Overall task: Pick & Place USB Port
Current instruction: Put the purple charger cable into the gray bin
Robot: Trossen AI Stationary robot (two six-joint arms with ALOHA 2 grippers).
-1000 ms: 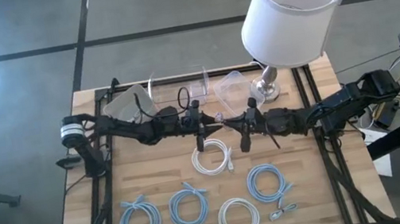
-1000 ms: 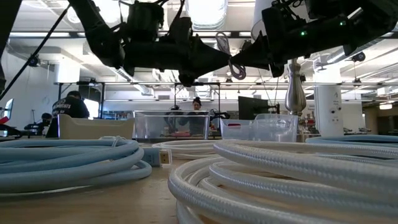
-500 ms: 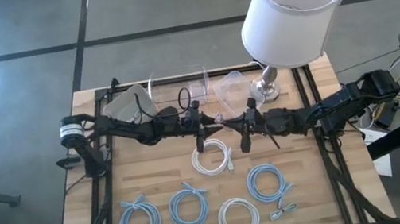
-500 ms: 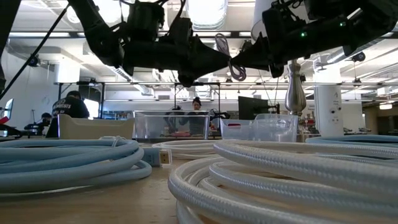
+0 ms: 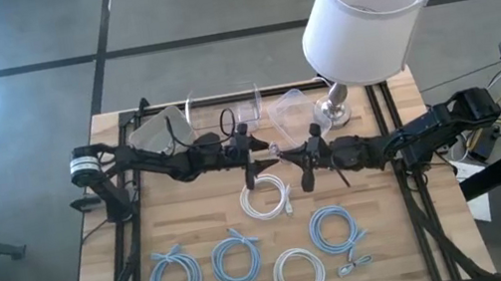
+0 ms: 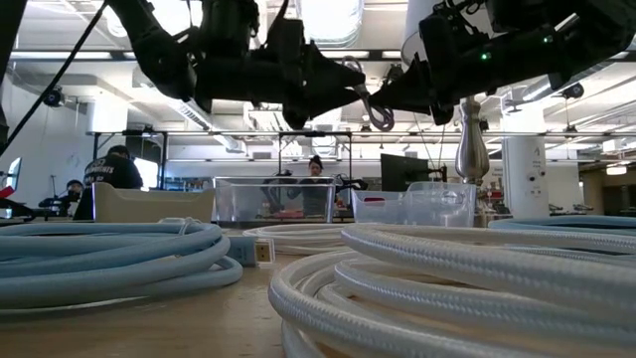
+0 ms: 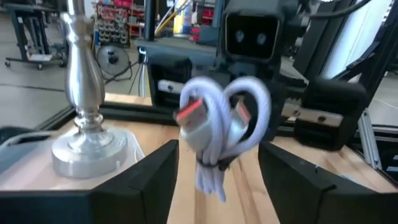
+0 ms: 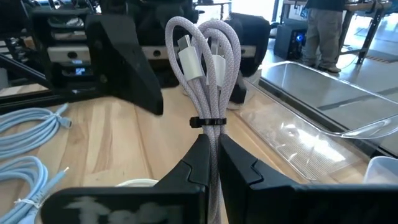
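Item: bundled USB cable (image 8: 208,68), pale braided cord folded in a loop and tied with a dark band, plugs at the top of the fold.

Location: in the air over mid-table, above the white coil (image 5: 266,200), between my two grippers.

Right gripper (image 8: 211,165): fingers pinched together on the bundle's tail just below the band. The bundle's long axis runs straight out from them.

Left gripper (image 7: 217,163): fingers apart, empty, facing the bundle from the other side, close but not touching.

Bearing for the coming move: my right arm alone carries the cable. The clear bins (image 5: 288,108) lie at the table's back edge, just beyond both grippers, the nearest one on my right arm's side.

Also present: blue coils (image 5: 175,275) along the front.
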